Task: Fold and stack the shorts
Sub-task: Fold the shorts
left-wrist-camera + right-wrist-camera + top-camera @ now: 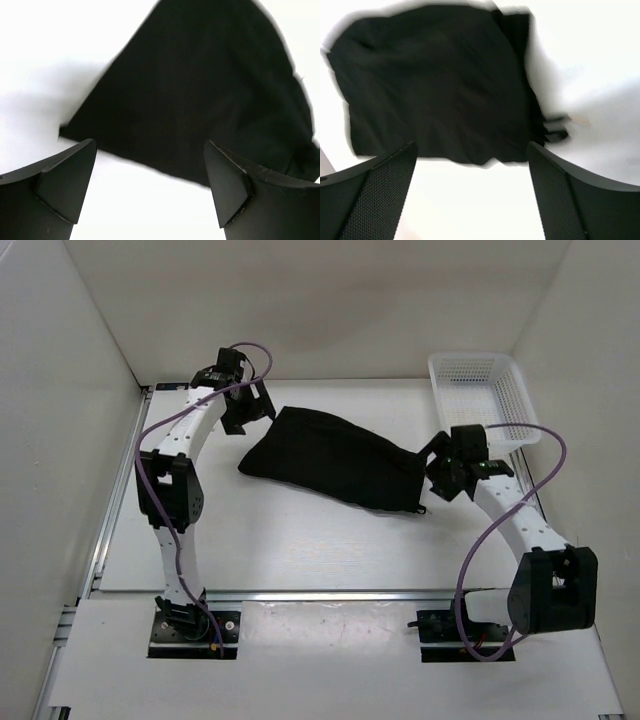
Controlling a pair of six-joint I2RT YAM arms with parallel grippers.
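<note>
The black shorts (335,460) lie folded flat on the white table (300,540), slanting from upper left to lower right. My left gripper (247,412) is open and empty, just off the shorts' upper-left end; in the left wrist view the shorts (200,95) fill the area ahead of my spread fingers (65,185). My right gripper (440,472) is open and empty at the shorts' right end; in the right wrist view the shorts (435,85) lie just beyond my fingers (555,200), with bare table between the jaws.
A white mesh basket (485,395) stands at the back right, empty as far as I can see. White walls close in the table at the left, back and right. A drawstring end (421,509) sticks out at the shorts' lower right.
</note>
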